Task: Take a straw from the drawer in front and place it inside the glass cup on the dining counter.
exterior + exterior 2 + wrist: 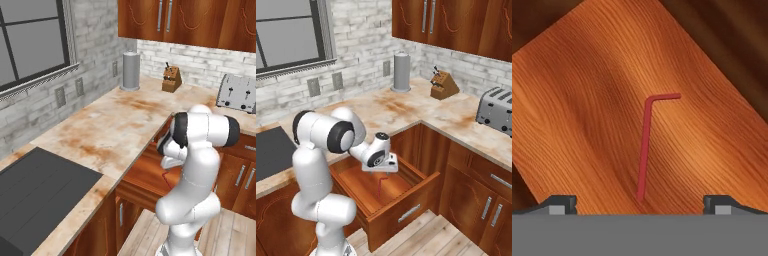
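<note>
- Gripper [639,205] hangs over the pulled-out drawer [406,212], jaws fully spread, holding nothing.
- Straw [644,150] lies flat on the drawer floor, bent at one end.
- Judged light, thin, slippery; pinch the long shaft mid-length.

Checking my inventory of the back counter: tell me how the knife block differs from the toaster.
The knife block is brown wood, small and slanted, with dark handles sticking out; the toaster is silver metal, wider and boxy, with slots on top. The knife block stands nearer the corner, the toaster farther right. Both rest on the marble counter against the brick wall.
</note>
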Available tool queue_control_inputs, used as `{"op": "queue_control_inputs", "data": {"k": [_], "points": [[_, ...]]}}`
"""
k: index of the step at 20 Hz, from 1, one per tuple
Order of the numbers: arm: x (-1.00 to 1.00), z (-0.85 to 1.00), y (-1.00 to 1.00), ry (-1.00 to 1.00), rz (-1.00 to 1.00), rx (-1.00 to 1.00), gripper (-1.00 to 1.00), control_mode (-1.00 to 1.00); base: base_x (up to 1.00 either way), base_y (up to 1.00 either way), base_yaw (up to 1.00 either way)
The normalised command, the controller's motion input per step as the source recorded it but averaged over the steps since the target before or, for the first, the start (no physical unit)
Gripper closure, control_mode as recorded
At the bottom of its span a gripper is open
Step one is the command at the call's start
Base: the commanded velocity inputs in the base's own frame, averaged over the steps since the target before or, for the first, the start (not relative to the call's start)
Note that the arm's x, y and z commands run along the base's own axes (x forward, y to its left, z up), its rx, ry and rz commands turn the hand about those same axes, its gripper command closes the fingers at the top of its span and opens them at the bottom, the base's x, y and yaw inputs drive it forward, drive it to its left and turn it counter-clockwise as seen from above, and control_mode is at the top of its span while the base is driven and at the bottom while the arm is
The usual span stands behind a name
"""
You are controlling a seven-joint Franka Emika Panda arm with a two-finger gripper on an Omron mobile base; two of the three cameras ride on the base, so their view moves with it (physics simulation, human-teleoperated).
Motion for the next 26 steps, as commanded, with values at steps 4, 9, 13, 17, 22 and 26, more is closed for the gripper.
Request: {"op": "queue_control_inputs", "data": {"k": [4, 9, 13, 17, 22, 26], "points": [[0.14, -0.24, 0.0, 0.0, 0.0, 0.03, -1.0, -1.0, 0.0, 0.0, 0.0], [0.19, -0.2, 0.0, 0.0, -0.05, 0.0, -1.0, -1.0, 0.0, 0.0, 0.0], [0.3, -0.2, 0.0, 0.0, -0.05, 0.0, -1.0, -1.0, 0.0, 0.0, 0.0], [0.27, -0.22, 0.0, 0.0, -0.04, 0.0, -1.0, -1.0, 0.0, 0.0, 0.0], [0.24, -0.25, 0.0, 0.0, -0.03, 0.0, -1.0, -1.0, 0.0, 0.0, 0.0], [0.16, -0.24, 0.01, 0.0, -0.03, 0.0, -1.0, -1.0, 0.0, 0.0, 0.0]]}}
